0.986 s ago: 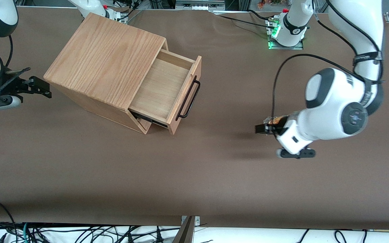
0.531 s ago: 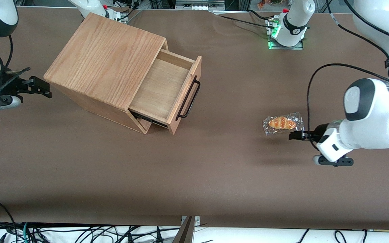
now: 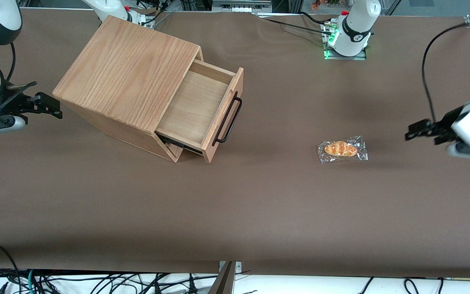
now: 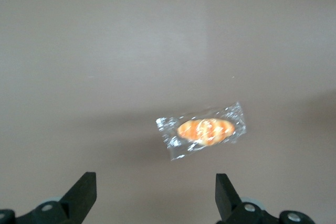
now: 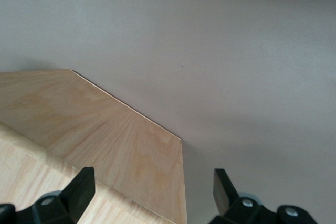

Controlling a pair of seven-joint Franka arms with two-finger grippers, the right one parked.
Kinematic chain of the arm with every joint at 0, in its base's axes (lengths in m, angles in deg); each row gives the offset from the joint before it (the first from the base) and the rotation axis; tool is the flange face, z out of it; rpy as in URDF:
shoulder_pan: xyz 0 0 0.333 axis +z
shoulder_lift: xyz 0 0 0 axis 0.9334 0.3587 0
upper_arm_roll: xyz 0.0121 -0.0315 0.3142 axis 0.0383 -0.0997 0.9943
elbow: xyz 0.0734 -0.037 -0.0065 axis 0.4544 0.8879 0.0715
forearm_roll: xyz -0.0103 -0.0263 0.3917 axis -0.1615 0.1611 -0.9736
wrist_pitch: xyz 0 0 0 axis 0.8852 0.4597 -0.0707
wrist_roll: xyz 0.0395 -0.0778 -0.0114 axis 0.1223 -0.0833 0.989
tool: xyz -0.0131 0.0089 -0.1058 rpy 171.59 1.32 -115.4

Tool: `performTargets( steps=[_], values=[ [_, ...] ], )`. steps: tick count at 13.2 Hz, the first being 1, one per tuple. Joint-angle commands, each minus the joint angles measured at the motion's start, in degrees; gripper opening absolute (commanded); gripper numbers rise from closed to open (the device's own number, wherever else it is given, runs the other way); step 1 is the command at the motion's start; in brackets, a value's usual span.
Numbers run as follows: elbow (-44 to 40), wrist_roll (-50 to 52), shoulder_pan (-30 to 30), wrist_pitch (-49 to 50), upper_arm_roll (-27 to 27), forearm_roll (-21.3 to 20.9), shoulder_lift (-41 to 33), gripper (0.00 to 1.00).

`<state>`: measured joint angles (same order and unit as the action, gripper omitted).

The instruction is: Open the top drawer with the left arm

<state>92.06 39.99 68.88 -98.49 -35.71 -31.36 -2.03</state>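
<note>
On the table [image 3: 259, 204]: one open top drawer [image 3: 196, 108], one spread gripper [image 3: 416, 131].

Wrapped bread roll [image 3: 341, 149] on brown table [image 3: 259, 204]

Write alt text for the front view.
A wooden cabinet's top drawer stands pulled open and empty on a brown table. A wrapped bread roll lies toward the working arm's end, with the left gripper open beside it, holding nothing.
</note>
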Motion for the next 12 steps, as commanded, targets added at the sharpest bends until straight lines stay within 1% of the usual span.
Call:
performTargets(
  steps=[1,2,4,5,7,12],
  values=[
    [3.7,-0.9,-2.8,3.0,0.3,-2.8,-7.5,1.0],
    [2.5,-0.9,-3.4,4.6,-0.2,-3.3,-8.6,1.0],
    [-1.1,-0.9,-3.9,9.0,-3.9,-6.6,-8.6,1.0],
    [-1.4,-0.9,-4.0,9.2,-4.3,-6.9,-8.7,1.0],
    [-1.3,-0.9,-4.1,9.5,-4.3,-6.3,-9.5,1.0],
    [-1.2,-0.4,-3.6,9.6,-4.3,-6.1,-8.6,1.0]
  ],
)
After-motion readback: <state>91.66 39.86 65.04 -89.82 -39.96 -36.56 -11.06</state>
